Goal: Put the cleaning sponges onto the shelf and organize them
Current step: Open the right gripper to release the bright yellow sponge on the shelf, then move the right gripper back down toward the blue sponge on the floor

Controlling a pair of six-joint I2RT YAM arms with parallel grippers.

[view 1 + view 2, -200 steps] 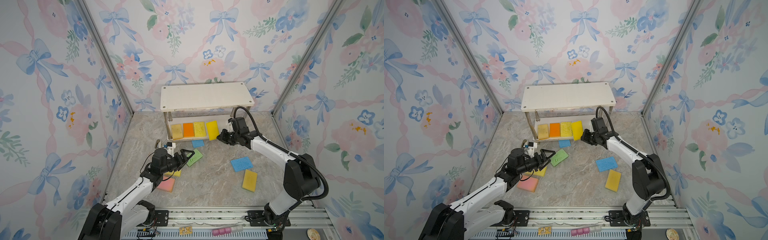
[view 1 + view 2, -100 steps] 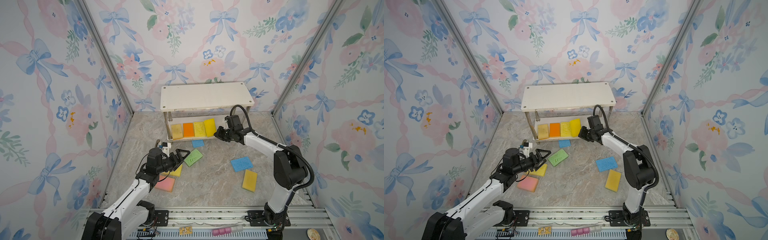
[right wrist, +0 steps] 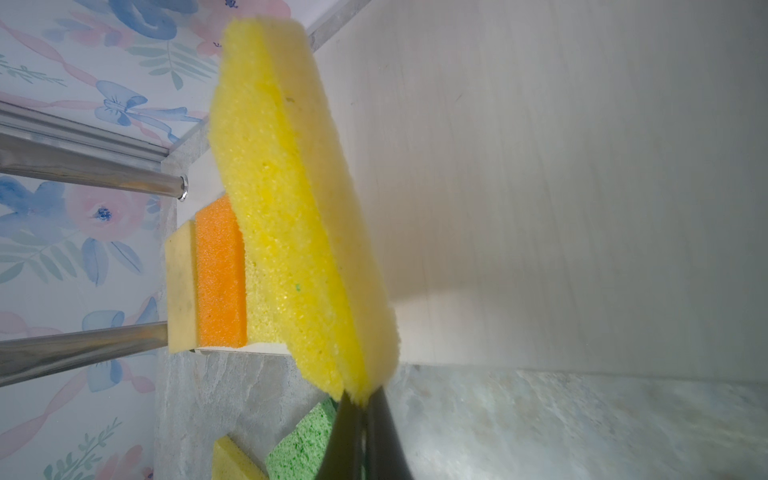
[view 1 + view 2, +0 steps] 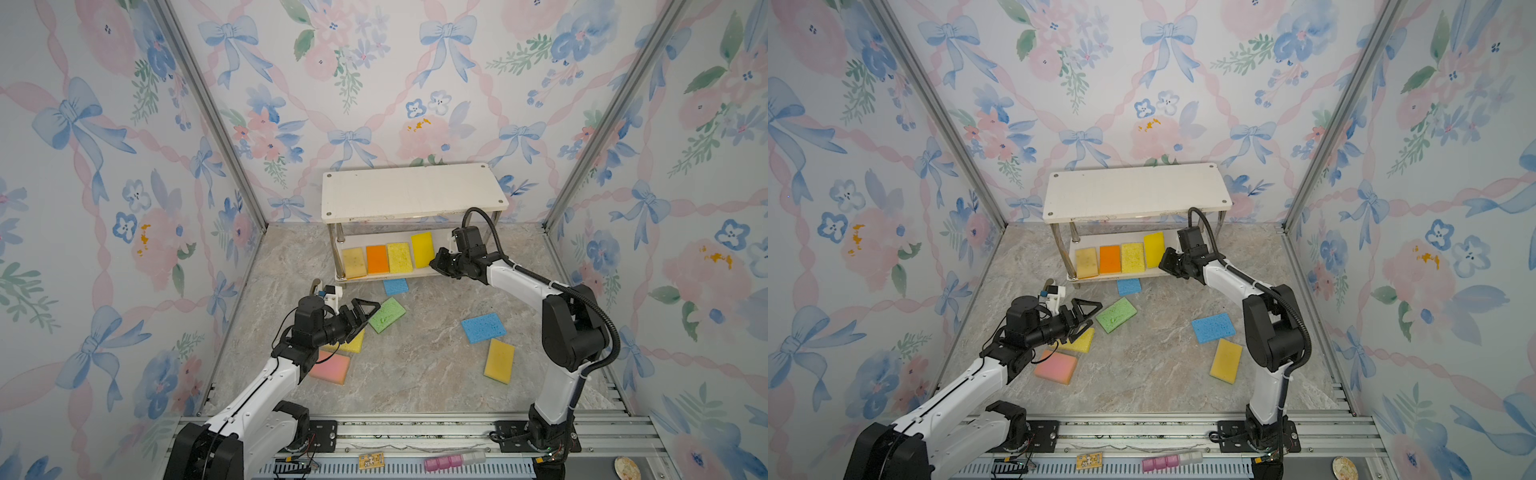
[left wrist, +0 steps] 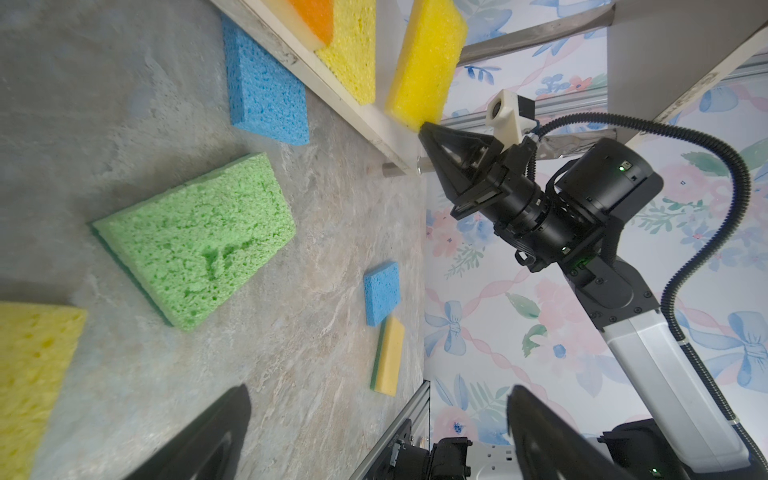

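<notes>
Up at twelve o'clock of the floor (image 4: pixel 415 386): the shelf (image 4: pixel 411 191), white, two boards on shiny posts. Down on the lower board, lying flat in a row from nine toward three, touching side to side: tan sponge (image 4: pixel 354 262), orange sponge (image 4: pixel 377 259), pale sponge (image 4: pixel 400 257). And there, at three o'clock of that row, just beside the pale one: the bright sponge (image 4: pixel 422 249), tipped up at a slant. Cannot tell whether resting on the board or hanging just above it. Pinched at the near corner by the right gripper (image 4: pixel 434 262), with jaws squeezed together on that corner. Reaching in from the shelf's four o'clock, low over the floor.

Over now to the left gripper (image 4: pixel 368 316): hovering at nine o'clock of the floor, with jaws spread wide apart and nothing between them. Pointing toward two o'clock, tips just beside the green sponge (image 4: pixel 386 314), lying flat near the floor's middle. Underneath that gripper, partly hidden, a yellow sponge (image 4: pixel 353 345); on toward seven o'clock, a pink sponge (image 4: pixel 330 368), just beside the yellow. At six o'clock of the shelf, just off its front edge, a small blue sponge (image 4: pixel 395 286). Out at three o'clock of the floor, a blue sponge (image 4: pixel 483 327), and at its five o'clock, just beside it, a gold sponge (image 4: pixel 498 360).
</notes>
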